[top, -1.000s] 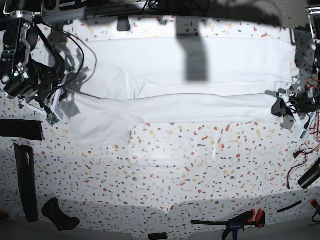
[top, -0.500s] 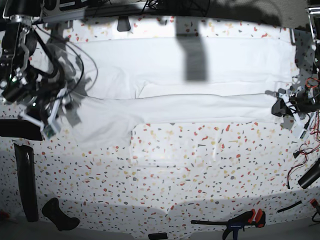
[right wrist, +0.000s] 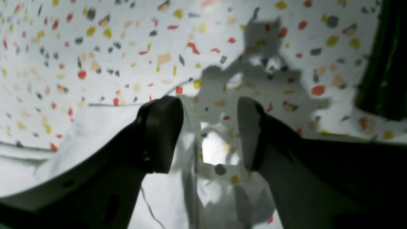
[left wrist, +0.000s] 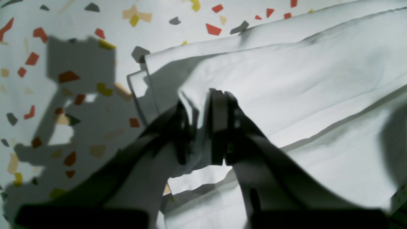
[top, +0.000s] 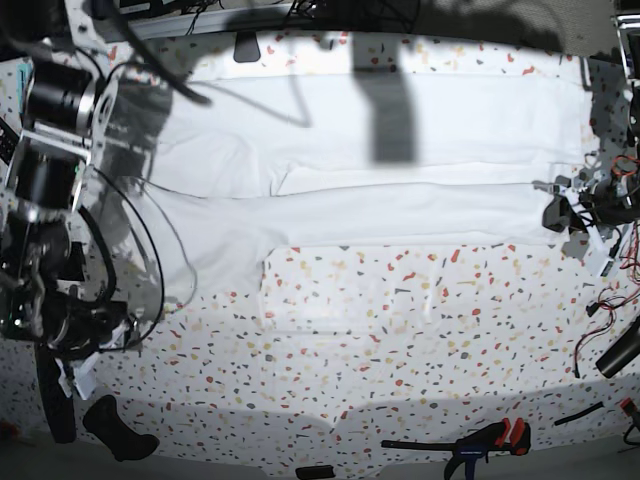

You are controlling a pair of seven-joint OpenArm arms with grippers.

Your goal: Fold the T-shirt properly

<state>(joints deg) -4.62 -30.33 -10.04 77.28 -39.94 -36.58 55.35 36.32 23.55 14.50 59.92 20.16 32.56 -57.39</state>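
One claw, the left claw (left wrist: 203, 127), pinches the T-shirt (top: 380, 170) hem on the speckled worktop (top: 400, 330), right claw (right wrist: 206, 133) apart and empty above bare table; risk: lone corner grip drags or untucks the fold

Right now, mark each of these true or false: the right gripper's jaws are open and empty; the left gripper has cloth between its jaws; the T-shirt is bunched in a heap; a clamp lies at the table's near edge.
1. The right gripper stands open with nothing between its jaws: true.
2. The left gripper has T-shirt cloth between its jaws: true.
3. The T-shirt is bunched in a heap: false, it lies spread flat, with a long fold across it.
4. A red-handled clamp lies at the near edge of the speckled table: true.
5. The left gripper hangs over bare table: false, it is at the shirt's edge.
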